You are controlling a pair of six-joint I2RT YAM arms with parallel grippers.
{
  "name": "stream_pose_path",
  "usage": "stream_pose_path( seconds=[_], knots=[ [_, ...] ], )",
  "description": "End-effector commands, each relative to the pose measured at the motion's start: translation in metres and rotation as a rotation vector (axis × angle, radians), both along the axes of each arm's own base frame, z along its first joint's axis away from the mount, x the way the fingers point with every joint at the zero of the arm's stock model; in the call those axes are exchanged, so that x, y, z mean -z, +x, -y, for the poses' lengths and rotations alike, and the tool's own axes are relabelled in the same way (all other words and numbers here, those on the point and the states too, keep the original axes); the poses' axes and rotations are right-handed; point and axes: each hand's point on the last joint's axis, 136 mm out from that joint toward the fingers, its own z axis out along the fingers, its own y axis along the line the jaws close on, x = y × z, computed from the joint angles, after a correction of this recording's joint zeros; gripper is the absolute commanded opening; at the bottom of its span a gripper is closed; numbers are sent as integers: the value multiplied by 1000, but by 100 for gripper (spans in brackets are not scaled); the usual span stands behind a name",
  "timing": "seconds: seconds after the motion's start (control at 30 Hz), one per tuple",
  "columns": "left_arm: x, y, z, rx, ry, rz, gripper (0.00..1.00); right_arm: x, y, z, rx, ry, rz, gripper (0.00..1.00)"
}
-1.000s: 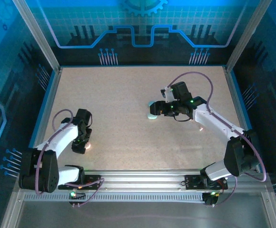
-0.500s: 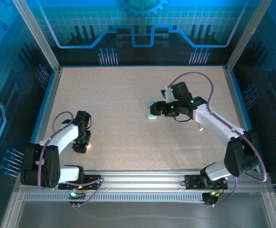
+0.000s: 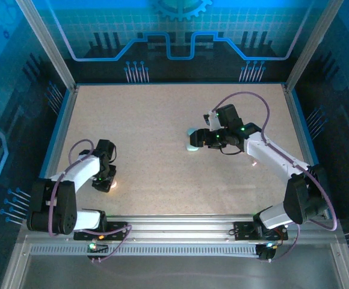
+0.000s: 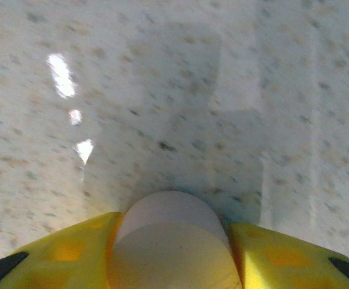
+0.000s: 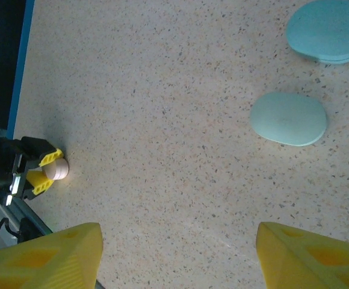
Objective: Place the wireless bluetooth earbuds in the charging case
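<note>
My left gripper (image 4: 171,241) sits low over the table near the front left, shut on a pale pinkish oval case (image 4: 169,226) held between its yellow fingers (image 4: 72,253). The same case (image 5: 58,169) and left gripper (image 5: 42,171) show far off in the right wrist view. My right gripper (image 5: 179,232) hangs open above bare tabletop, with nothing between its jaws. Beyond it lie a mint oval case (image 5: 288,118) and a second, flatter mint piece (image 5: 328,30). From above, the right gripper (image 3: 197,137) hovers just right of the mint case (image 3: 191,146). The earbuds are out of view.
The speckled beige tabletop (image 3: 150,120) is bounded by a blue rim and metal frame posts. The aluminium rail (image 3: 180,232) with both arm bases runs along the near edge. Glare spots (image 4: 60,75) lie on the surface ahead of the left gripper.
The left arm has shifted a little, its gripper staying low at the front left with the pink case. The right arm has hardly moved.
</note>
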Motion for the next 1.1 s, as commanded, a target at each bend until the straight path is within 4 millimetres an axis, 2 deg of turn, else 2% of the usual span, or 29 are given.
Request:
stream_pose_path(
  seconds=[0.0, 0.13, 0.33, 0.5, 0.6, 0.8, 1.07],
  knots=[
    [-17, 24, 25, 40, -81, 90, 35, 7, -10, -10, -21, 51, -37, 68],
    [-32, 35, 51, 55, -122, 152, 35, 12, -15, -20, -31, 134, -59, 66],
    [-55, 56, 105, 108, -214, 209, 36, 19, -29, -44, -94, 215, -67, 64],
    [-75, 70, 152, 158, -289, 260, 37, 29, -39, -69, -129, 278, -44, 61],
    [-85, 77, 174, 187, -329, 282, 37, 34, -43, -89, -160, 322, -27, 60],
    [-94, 81, 192, 201, -372, 302, 37, 23, -52, -123, -251, 388, 32, 61],
    [-99, 81, 196, 199, -392, 314, 37, 21, -50, -139, -285, 404, 42, 61]
  ],
)
